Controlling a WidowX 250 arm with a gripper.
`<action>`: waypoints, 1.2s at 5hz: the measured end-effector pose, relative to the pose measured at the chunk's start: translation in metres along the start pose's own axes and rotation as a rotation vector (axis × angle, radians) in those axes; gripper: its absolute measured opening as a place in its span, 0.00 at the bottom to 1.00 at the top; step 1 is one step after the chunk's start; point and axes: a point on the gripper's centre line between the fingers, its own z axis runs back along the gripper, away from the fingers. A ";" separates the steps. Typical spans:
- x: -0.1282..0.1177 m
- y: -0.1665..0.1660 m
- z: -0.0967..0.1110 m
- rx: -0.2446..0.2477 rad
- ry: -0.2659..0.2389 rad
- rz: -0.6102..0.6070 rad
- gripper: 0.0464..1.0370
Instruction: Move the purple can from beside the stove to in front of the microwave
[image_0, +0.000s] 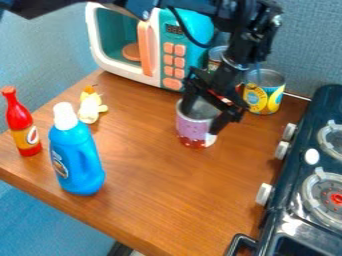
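Now, blue bottle (79, 162) at near left; mid-scene, purple can (192, 129) stands beneath the black gripper (203, 122), pincer spread open at its rim; yellow can (264, 101), far right. Square alignment and gentle contact should prevent tipping.

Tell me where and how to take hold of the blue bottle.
I'd grip the white cap, coming from straight above. The blue bottle stands upright with that cap on top, and the cap looks much narrower than the broad body below, so likely easier to straddle.
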 end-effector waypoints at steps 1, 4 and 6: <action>-0.008 0.022 -0.003 0.013 0.011 0.040 0.97; -0.023 0.106 -0.031 0.073 0.083 0.182 0.97; -0.029 0.104 -0.006 -0.021 -0.039 0.213 0.97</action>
